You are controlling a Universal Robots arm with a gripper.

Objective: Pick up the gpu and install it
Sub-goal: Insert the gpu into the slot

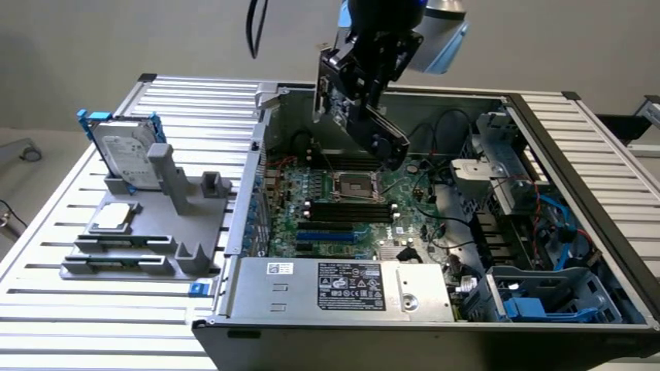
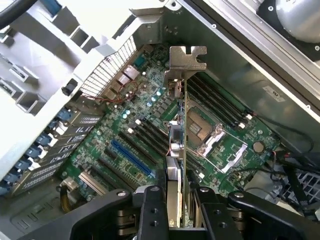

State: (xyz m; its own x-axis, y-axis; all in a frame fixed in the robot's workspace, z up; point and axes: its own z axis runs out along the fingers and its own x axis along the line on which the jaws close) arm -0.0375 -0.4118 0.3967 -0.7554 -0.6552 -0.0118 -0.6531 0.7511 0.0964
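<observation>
Above the open black and silver computer case (image 1: 246, 209), the robot's black hand (image 1: 363, 93) grips the gpu (image 1: 379, 133), a thin flat rectangular card with a black cooler shroud on one face and a grey metal end bracket. The hand's two fingers are clamped on the card from both sides, one finger (image 2: 152, 212) against each face. The card hangs tilted in the air beneath the hand, inside the outline of the case.

From the wrist view, the gpu (image 2: 175, 150) is seen edge on, running straight away from the hand (image 2: 177, 212), with its grey bracket at the far end. Directly below the card lies the green motherboard (image 2: 125, 135) on the case floor. A square silver processor socket (image 2: 205, 127) sits just to one side of the card's edge, and a long blue expansion slot (image 2: 131, 157) lies on the other side. Whether the card touches the board cannot be told.

Below the hand and nearer the camera in the exterior view, a silver power supply box (image 1: 341, 287) with a white label fills the front of the case.

Well away from the hand, toward the exterior view's left, a grey plastic fixture (image 1: 154, 232) rests on the ribbed metal counter (image 1: 62, 309). A silver hard drive with a blue-edged frame (image 1: 129, 158) stands upright in it, and a small square silver chip (image 1: 113, 217) lies flat on it.
</observation>
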